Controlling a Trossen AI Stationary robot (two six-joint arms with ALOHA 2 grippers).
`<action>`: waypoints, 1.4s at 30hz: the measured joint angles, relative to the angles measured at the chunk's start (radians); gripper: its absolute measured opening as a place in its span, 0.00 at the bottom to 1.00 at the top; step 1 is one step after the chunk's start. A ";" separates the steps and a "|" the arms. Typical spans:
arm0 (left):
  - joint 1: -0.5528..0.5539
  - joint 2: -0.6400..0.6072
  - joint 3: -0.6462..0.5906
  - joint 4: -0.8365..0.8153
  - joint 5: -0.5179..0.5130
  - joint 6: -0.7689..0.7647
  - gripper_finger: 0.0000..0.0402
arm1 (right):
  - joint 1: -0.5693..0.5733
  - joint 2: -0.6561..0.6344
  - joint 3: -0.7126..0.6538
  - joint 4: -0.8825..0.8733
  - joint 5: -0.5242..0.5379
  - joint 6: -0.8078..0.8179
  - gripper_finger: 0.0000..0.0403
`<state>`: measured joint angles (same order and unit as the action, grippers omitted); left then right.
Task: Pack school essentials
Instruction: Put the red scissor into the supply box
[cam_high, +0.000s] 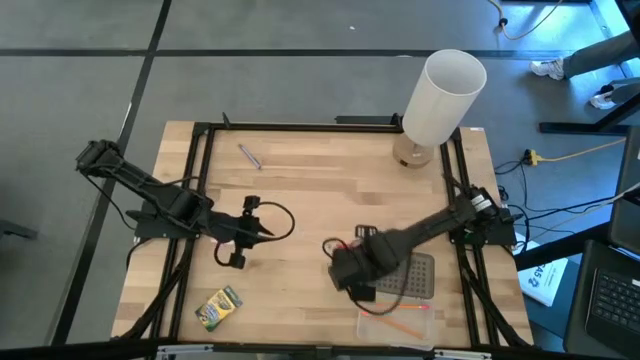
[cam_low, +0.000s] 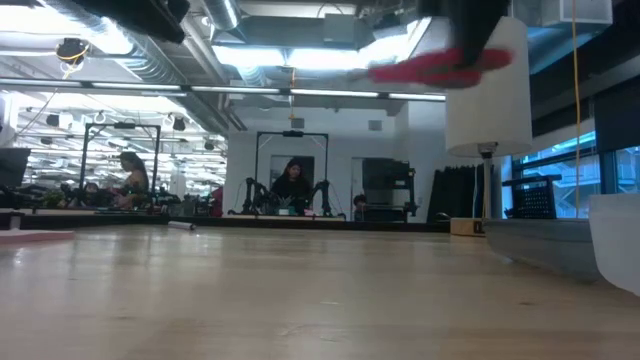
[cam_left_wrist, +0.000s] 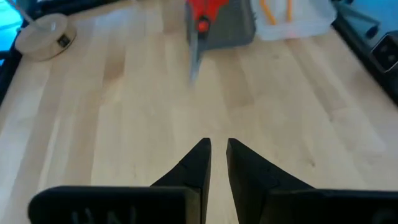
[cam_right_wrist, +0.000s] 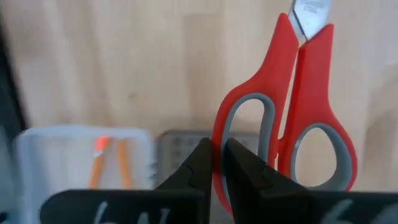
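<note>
From above, I have the right gripper (cam_high: 352, 272) over the front-right part of the table (cam_high: 310, 190), just beside the grey dotted lid (cam_high: 417, 277) and the clear flat box (cam_high: 395, 325) with the two orange pencils (cam_high: 402, 326) inside. The left gripper (cam_high: 240, 235) hangs over the left-centre. The boards between the two arms are bare, giving me room there. The crayon box (cam_high: 219, 308) lies near the front-left edge, the purple pen (cam_high: 249, 156) lies slanted toward the far edge, and the white cylinder lamp (cam_high: 440, 100) stands at the far-right corner.

From table height, I see the red-handled scissors (cam_low: 437, 66) blurred and held high off the wood, in front of the lamp (cam_low: 486, 95).

Through the left wrist, that arm's fingers (cam_left_wrist: 193, 163) sit nearly together with nothing between them; the scissors (cam_left_wrist: 199, 28) hang ahead, blade toward this camera.

Through the right wrist, my fingers (cam_right_wrist: 200, 163) pinch one handle loop of the scissors (cam_right_wrist: 292, 106), the long axis running away from the wrist and the blades pointing outward, the pencils (cam_right_wrist: 109, 163) in the box (cam_right_wrist: 43, 155) below.
</note>
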<state>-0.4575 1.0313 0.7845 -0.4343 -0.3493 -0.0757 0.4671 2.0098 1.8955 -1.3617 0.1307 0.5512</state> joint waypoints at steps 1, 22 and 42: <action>-0.008 0.000 0.000 0.015 -0.001 0.000 0.12 | 0.021 0.000 0.005 -0.017 -0.004 0.030 0.08; -0.086 0.000 0.000 0.328 0.000 0.114 0.12 | 0.428 0.001 0.015 -0.011 -0.027 0.657 0.09; -0.086 0.003 0.000 0.339 0.111 0.219 0.12 | 0.533 0.005 -0.245 0.328 -0.029 0.777 0.09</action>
<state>-0.5434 1.0344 0.7849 -0.0956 -0.2379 0.1432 0.9997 2.0148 1.6510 -1.0335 0.1020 1.3281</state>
